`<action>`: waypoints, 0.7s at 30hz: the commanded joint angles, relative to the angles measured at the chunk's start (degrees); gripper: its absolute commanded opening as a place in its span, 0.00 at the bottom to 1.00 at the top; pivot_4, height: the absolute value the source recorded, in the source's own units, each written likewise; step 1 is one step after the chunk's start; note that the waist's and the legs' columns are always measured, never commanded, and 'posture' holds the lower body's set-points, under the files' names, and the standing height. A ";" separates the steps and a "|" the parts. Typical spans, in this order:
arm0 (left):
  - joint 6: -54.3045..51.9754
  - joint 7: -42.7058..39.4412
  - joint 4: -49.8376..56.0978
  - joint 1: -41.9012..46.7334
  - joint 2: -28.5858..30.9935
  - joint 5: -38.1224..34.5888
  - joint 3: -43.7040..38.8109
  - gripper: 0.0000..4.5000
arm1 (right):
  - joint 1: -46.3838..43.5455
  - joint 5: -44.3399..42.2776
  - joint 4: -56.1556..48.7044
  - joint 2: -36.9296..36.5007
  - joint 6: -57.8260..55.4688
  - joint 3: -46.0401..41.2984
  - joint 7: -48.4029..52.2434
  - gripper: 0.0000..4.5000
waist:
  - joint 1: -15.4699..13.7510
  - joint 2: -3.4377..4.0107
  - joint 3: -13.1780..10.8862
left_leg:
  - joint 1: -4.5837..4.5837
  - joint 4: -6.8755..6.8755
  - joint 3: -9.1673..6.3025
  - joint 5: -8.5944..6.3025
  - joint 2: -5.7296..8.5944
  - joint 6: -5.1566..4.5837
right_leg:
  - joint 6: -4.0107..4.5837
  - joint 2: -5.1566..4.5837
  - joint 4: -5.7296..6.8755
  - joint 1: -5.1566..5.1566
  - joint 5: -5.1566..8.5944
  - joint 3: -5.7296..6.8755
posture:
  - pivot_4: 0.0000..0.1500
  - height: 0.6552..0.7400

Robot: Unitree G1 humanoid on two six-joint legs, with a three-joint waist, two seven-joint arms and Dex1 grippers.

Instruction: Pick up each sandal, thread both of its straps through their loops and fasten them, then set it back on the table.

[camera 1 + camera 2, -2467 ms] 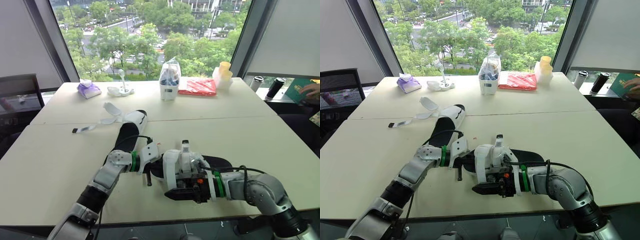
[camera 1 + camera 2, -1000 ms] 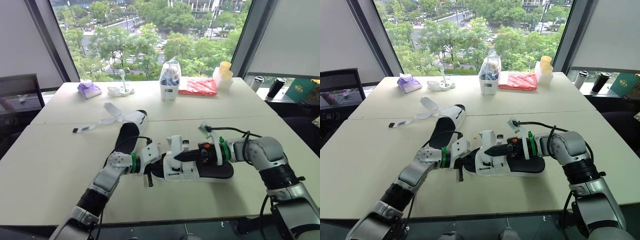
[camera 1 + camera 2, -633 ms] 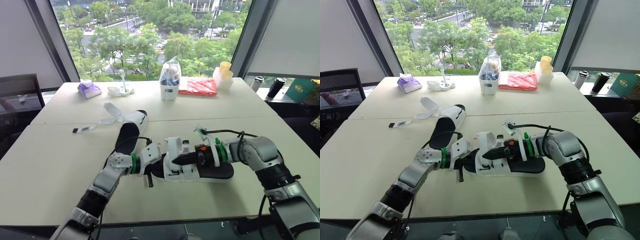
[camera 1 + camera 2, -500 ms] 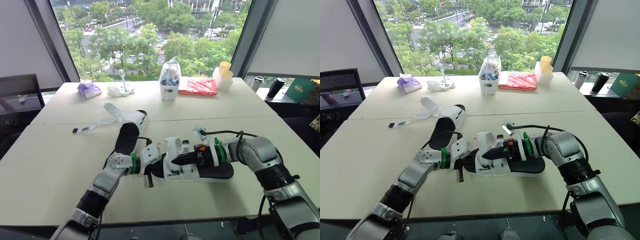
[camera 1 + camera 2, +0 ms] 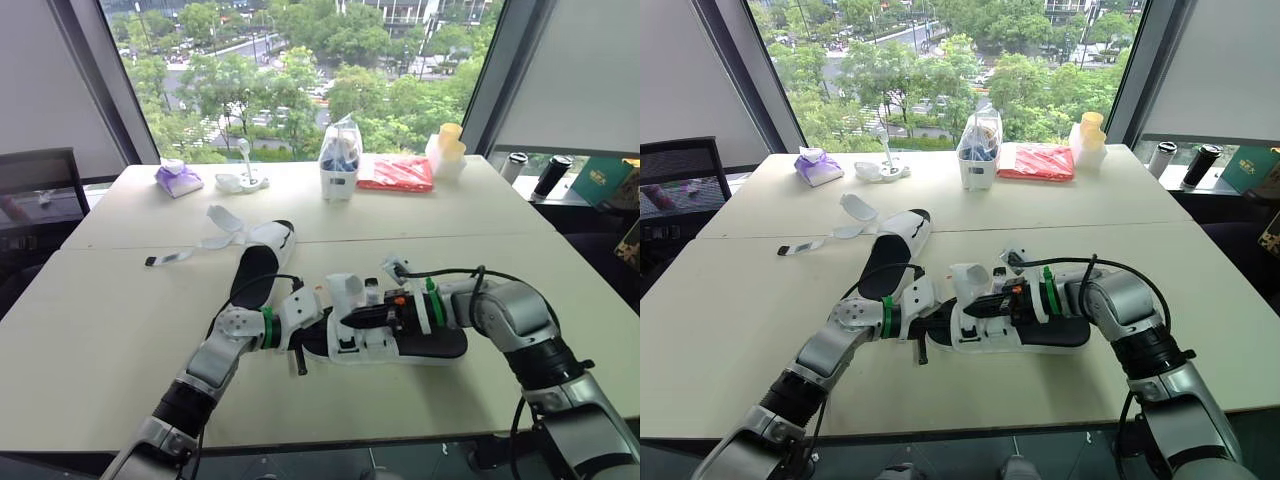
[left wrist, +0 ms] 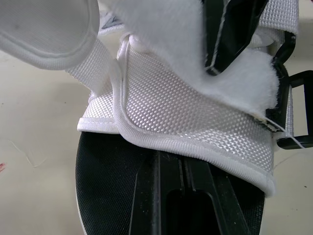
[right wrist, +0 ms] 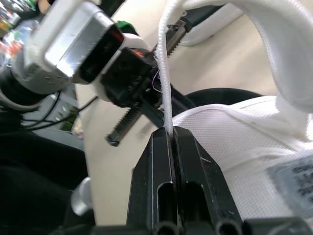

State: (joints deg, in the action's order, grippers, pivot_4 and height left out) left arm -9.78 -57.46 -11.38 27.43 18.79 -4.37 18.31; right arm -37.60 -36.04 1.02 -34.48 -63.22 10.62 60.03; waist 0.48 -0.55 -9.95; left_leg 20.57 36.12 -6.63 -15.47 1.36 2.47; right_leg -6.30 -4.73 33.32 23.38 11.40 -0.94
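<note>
The near sandal (image 5: 430,343), black-soled with white straps, lies on the table (image 5: 120,330) in front of me. My left gripper (image 5: 308,336) is at its toe end, lying shut on top of the sole (image 6: 107,166) with its tips under the front band. My right gripper (image 5: 347,320) lies over the sandal from the heel side and is shut on the thin edge of a white strap (image 7: 164,73), which arches up from the front band (image 6: 186,112). The second sandal (image 5: 262,262) lies farther back on the left with its straps (image 5: 222,222) spread loose on the table.
Along the far edge of the table stand a white basket (image 5: 338,160), a red packet (image 5: 397,173), yellow cups (image 5: 447,148), a purple bundle (image 5: 177,180) and a small white object (image 5: 243,179). Two dark cups (image 5: 550,175) stand off to the right.
My right arm swung from the sandal's near side round over its heel, took a white strap, and has since slid left toward the toe. The left gripper has stayed put.
</note>
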 commanded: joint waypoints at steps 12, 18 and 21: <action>-2.24 -0.56 -2.12 -1.94 -0.17 1.58 3.13 0.00 | 0.71 -7.84 -1.71 0.17 -10.58 -4.47 -0.26 0.01 | -0.02 0.01 0.00 | 0.02 0.01 0.00 0.00 0.00 0.00 | 0.00 0.00 0.00 0.02 0.01 0.01 | 1.00 1.00; -2.55 -0.24 -1.51 -2.67 -0.21 1.43 3.10 0.00 | 1.82 2.34 -2.10 -2.05 0.43 4.05 -1.60 0.01 | 0.08 0.02 0.01 | 0.00 0.00 0.00 0.00 0.00 0.00 | -0.02 0.00 0.00 0.01 0.02 0.01 | 1.00 1.00; -2.62 -0.21 -1.52 -2.72 -0.15 1.39 3.02 0.00 | 1.99 5.34 -3.01 -3.37 4.90 6.76 -0.11 0.01 | 0.07 0.01 0.03 | -0.05 0.00 0.00 0.00 0.00 0.01 | -0.05 0.00 -0.01 -0.03 0.04 0.01 | 1.00 1.00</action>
State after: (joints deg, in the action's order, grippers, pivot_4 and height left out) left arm -9.99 -57.05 -10.84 27.10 18.69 -4.36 18.29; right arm -36.82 -34.30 -1.89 -36.43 -59.82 14.37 59.77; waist 0.55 -0.54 -9.92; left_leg 20.52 36.12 -6.62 -15.48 1.36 2.48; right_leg -6.35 -4.73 33.31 23.35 11.44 -0.93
